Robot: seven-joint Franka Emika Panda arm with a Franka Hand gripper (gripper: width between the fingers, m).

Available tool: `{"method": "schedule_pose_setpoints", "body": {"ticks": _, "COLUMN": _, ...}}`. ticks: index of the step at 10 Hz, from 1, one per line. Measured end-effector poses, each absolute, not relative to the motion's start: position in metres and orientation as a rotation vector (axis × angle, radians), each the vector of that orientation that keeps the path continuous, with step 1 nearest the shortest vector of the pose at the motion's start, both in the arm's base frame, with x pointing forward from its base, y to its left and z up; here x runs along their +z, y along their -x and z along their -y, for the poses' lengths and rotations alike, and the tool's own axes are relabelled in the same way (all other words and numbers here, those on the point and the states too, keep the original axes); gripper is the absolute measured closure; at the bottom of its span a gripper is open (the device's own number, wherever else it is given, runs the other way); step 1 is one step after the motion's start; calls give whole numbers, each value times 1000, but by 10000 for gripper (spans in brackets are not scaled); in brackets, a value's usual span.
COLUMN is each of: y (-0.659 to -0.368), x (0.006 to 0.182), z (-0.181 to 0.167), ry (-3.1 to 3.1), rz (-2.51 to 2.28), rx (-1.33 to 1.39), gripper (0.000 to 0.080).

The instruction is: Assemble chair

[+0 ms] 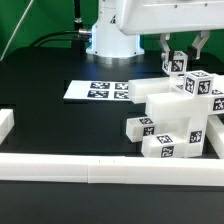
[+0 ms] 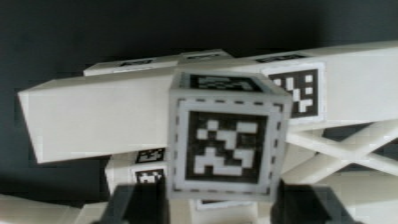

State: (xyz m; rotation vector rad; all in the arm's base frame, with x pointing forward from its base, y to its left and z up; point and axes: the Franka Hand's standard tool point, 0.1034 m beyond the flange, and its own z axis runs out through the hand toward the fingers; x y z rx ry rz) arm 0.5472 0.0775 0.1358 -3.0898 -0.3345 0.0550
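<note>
Exterior view: gripper (image 1: pixel 180 52) low over chair (image 1: pixel 175 112), fingers clamped on small tagged cube-shaped nut, directly between jaws. Chair body lies just below pincer, against white border bar (image 1: pixel 110 168). Marker board (image 1: pixel 97 89) well off toward exterior view's left.

Wrist view: tagged cube-shaped nut (image 2: pixel 226 140) fills centre, pinched between dark fingers (image 2: pixel 125 205); chair parts (image 2: pixel 107 115) behind it.

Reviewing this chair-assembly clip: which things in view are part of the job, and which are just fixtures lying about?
Part of the job:
- chunky white tagged plastic chair pieces
- two-finger gripper, shut on a tagged chair piece

Just lying about:
- flat white marker board
- long plain white border bars
</note>
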Motion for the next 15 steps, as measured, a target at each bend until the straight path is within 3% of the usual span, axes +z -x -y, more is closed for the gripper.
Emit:
{"method": "schedule_pose_setpoints", "body": {"ticks": 9, "y": -553, "x": 129, "z": -72, "ry": 3093, "rz": 356, "rx": -22, "gripper": 522}}
{"method": "schedule_pose_setpoints", "body": {"ticks": 10, "y": -553, "x": 129, "z": -72, "ry": 3093, "rz": 356, "rx": -21, "gripper": 456}}
{"method": "schedule_pose_setpoints", "body": {"ticks": 11, "y": -553, "x": 129, "z": -72, "ry": 3093, "rz": 356, "rx": -21, "gripper": 456}}
{"method": "schedule_pose_setpoints", "body": {"ticks": 12, "y": -553, "x": 129, "z": -71, "ry": 3093, "rz": 356, "rx": -20, "gripper": 256}}
{"method": "schedule_pose_setpoints", "body": {"ticks": 13, "y": -554, "x": 133, "z": -67, "ry": 3091, "rz": 362, "rx": -12, "gripper": 181}}
{"method": "schedule_pose_setpoints", "body": {"ticks": 15, "y": -553, "x": 141, "z": -66, "ry": 3081, "rz": 304, "rx": -15, "gripper": 157}}
